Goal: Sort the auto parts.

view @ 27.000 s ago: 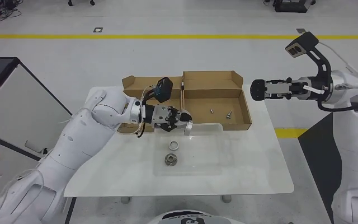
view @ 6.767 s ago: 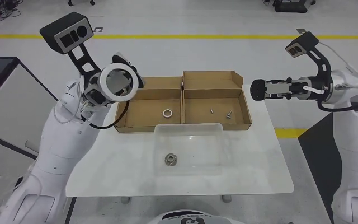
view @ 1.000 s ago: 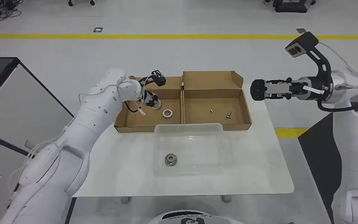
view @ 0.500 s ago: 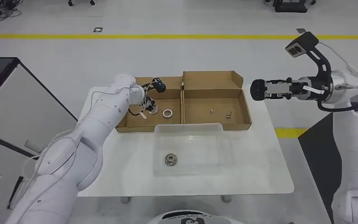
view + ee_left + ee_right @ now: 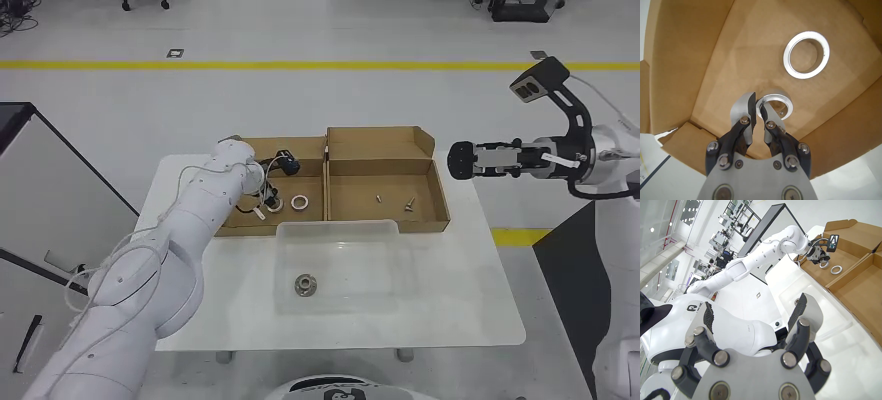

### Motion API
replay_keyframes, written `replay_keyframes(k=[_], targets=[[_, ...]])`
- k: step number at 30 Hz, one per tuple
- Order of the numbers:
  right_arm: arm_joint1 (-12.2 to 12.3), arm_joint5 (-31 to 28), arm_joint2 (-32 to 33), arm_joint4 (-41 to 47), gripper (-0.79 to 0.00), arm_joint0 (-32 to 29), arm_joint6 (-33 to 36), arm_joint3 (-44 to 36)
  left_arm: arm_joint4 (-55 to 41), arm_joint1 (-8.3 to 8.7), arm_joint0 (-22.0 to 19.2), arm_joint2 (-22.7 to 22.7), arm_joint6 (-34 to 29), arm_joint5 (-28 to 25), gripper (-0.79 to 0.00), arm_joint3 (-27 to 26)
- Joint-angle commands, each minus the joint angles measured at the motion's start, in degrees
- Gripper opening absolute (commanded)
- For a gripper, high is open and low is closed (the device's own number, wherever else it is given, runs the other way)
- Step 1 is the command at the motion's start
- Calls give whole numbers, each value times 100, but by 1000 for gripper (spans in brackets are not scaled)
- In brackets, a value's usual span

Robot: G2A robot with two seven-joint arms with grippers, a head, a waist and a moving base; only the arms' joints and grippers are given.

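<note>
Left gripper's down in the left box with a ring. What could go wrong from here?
1. The left gripper pinches the tilted ring by its wall, with one finger inside it. On opening and lifting, that finger may catch the ring and drag it along.
2. The flat ring lies close by, so the released one may land on it or knock it.

Collar ring (image 5: 789, 106): silver, wall pinched in left jaws, left box (image 5: 706, 66).
Flat ring (image 5: 786, 56): we see it lying beside.
Flanged nut (image 5: 305, 286): clear tray (image 5: 338, 227).
Screws (image 5: 410, 205): right box (image 5: 385, 150).
</note>
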Motion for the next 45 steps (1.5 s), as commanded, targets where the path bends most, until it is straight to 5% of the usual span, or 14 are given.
replay_keyframes(k=[1,3,4,5,6,21,31,39,45], targets=[[0,0,0,0,0,0,0,0,-21,-43,-15,-3,55,-19,-742,120],[0,0,0,0,0,0,0,0,-30,-83,-39,-5,102,-49,-416,211],[0,0,0,0,0,0,0,0,-36,-100,-55,-9,125,-70,-339,257],[0,0,0,0,0,0,0,0,-29,-115,-79,-9,161,-87,-111,286],[0,0,0,0,0,0,0,0,-38,-127,-100,-19,222,-89,0,320],[0,0,0,0,0,0,0,0,-64,-147,-556,-169,687,-329,0,561],[0,0,0,0,0,0,0,0,-282,54,-1012,-410,735,-1276,0,278],[0,0,0,0,0,0,0,0,-647,352,-917,-705,337,-1671,0,-574],[0,0,0,0,0,0,0,0,-1133,761,-308,-1126,-467,-1287,0,-2110]])
